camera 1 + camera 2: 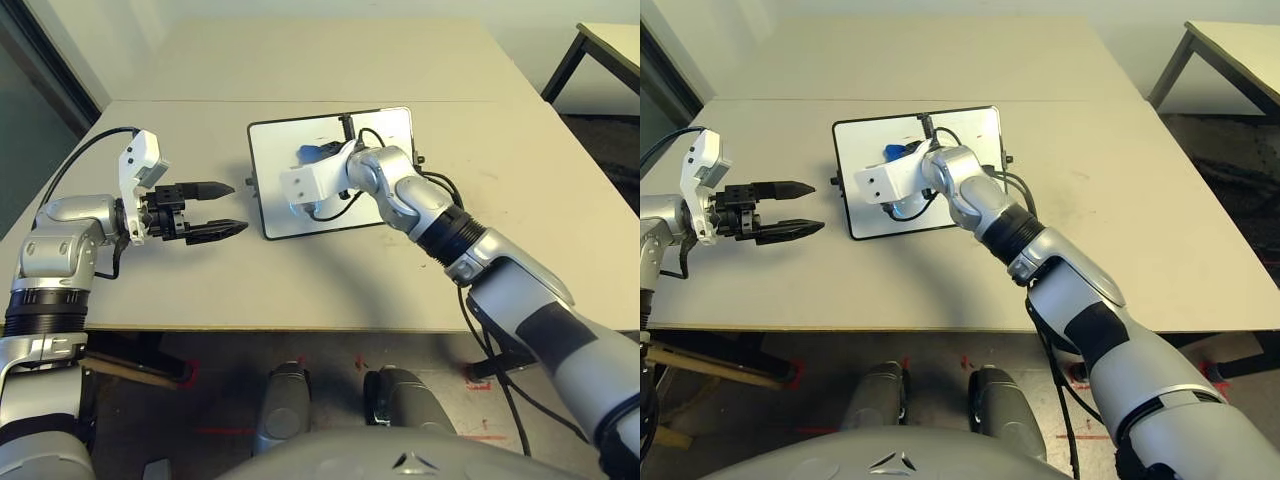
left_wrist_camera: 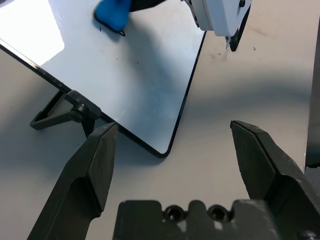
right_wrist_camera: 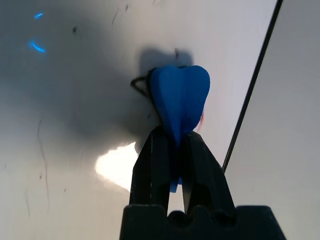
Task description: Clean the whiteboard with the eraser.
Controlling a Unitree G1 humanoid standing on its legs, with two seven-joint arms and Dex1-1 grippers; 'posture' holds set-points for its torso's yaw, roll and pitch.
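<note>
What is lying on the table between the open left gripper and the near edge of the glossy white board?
Nothing: bare beige table separates the left gripper from the black-framed whiteboard, apart from the board's small side knob, as the left wrist view shows.

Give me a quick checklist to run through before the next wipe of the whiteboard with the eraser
1. Eraser clamped in right gripper jaws: ok.
2. Eraser over the whiteboard surface: ok; whether it presses on it: cannot tell.
3. Marks left to wipe: not ok, thin dark strokes remain near the eraser.
4. Left gripper off the board, jaws open: ok.
5. Whiteboard propped up on its stand: ok.
6. Board held steady against sliding: not ok, no gripper holds it.
</note>
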